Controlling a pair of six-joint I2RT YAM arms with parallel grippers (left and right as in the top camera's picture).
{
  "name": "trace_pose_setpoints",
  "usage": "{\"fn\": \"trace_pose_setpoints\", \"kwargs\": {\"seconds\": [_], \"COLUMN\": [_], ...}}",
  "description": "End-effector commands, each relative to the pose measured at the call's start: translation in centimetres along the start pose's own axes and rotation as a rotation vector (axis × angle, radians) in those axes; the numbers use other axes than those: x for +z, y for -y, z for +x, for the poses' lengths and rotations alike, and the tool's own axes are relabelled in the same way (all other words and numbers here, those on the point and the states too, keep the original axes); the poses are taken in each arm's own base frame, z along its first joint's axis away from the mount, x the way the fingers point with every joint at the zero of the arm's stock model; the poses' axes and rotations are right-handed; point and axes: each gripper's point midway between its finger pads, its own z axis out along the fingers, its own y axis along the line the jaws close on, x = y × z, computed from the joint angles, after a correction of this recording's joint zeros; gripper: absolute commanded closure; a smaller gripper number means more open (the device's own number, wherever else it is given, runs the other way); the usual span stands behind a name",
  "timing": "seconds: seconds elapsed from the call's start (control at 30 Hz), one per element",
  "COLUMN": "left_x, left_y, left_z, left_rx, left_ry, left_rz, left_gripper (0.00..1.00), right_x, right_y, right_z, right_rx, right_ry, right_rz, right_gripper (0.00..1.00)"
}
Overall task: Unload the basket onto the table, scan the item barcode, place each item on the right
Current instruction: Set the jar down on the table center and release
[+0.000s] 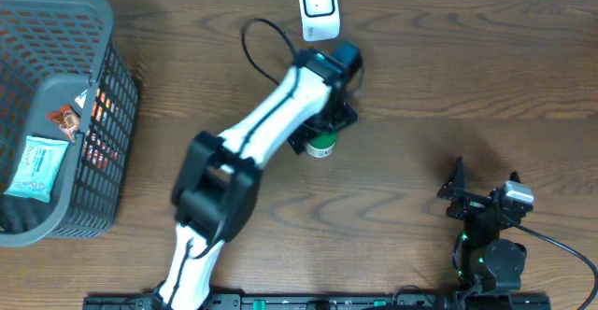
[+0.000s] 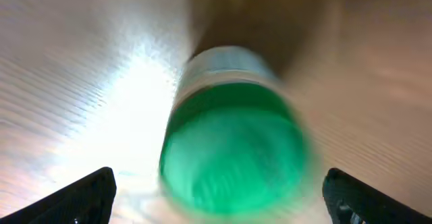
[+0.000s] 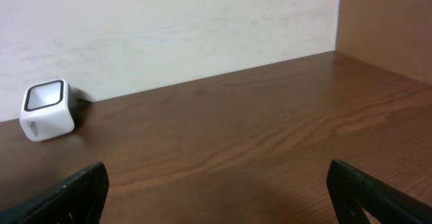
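A brown wood-grain worktop (image 1: 420, 86) fills the overhead view. At its upper left stands a large grey plastic mesh basket (image 1: 105, 151). The white-and-black left arm (image 1: 271, 123) runs from the bottom edge diagonally up to the centre of the frame. The smaller black right arm (image 1: 486, 231) sits folded at the lower right, well apart from everything else.

A white cube-shaped scanner with a dark-framed face (image 1: 319, 9) rests at the top centre, near the left arm's end; the right wrist view shows it at the left (image 3: 47, 109) against the pale wall.

The small white bottle with a green cap (image 1: 320, 146) is on the worktop at the centre, partly under the left arm's end. In the left wrist view it is blurred, green end (image 2: 233, 156) towards the camera. The left fingers (image 2: 88, 197) are spread wide on either side of it, clear of its sides. The right fingers (image 3: 74, 197) are spread wide with only bare worktop between them.

Inside the basket lie a pale blue-green packet (image 1: 35, 168) and a smaller reddish-brown packet (image 1: 64, 120).
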Motion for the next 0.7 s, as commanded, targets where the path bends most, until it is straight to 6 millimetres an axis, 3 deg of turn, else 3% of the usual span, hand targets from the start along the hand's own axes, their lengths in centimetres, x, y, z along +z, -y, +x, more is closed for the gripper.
{"fn": "trace_pose_setpoints", "kwargs": {"seconds": [0.0,0.1,0.17,0.23,0.27,0.4,0.53,0.67], "left_x": [-14.3,-22.7,-28.1,-32.3,-34.1,-37.1,-37.1,-36.1], "left_y": [1.9,1.3,-0.7,-4.8,-8.1,-20.6,-32.0,-39.5], "left_z": [-2.6,-3.2,-3.5,-4.9,-6.1,-9.0,-9.8,-9.6], "left_rx": [0.183,0.353,0.458,0.447,0.376,0.033,-0.344,-0.59], "left_ry": [0.235,0.414,0.558,0.719,0.802,0.925,0.914,0.861], "left_rz": [0.312,0.461,0.515,0.477,0.421,0.237,0.085,-0.044], "left_gripper": [0.02,0.02,0.02,0.02,0.02,0.02,0.02,0.02], "right_x": [0.0,0.0,0.0,0.0,0.0,0.0,0.0,0.0], "right_y": [0.1,0.1,0.1,0.1,0.1,0.1,0.1,0.1], "right_z": [0.1,0.1,0.1,0.1,0.1,0.1,0.1,0.1], "right_rx": [-0.015,-0.015,-0.015,-0.015,-0.015,-0.015,-0.015,-0.015], "right_ry": [-0.002,-0.002,-0.002,-0.002,-0.002,-0.002,-0.002,-0.002], "right_rz": [0.005,0.005,0.005,0.005,0.005,0.005,0.005,0.005], "right_gripper": [0.01,0.01,0.01,0.01,0.01,0.01,0.01,0.01]}}
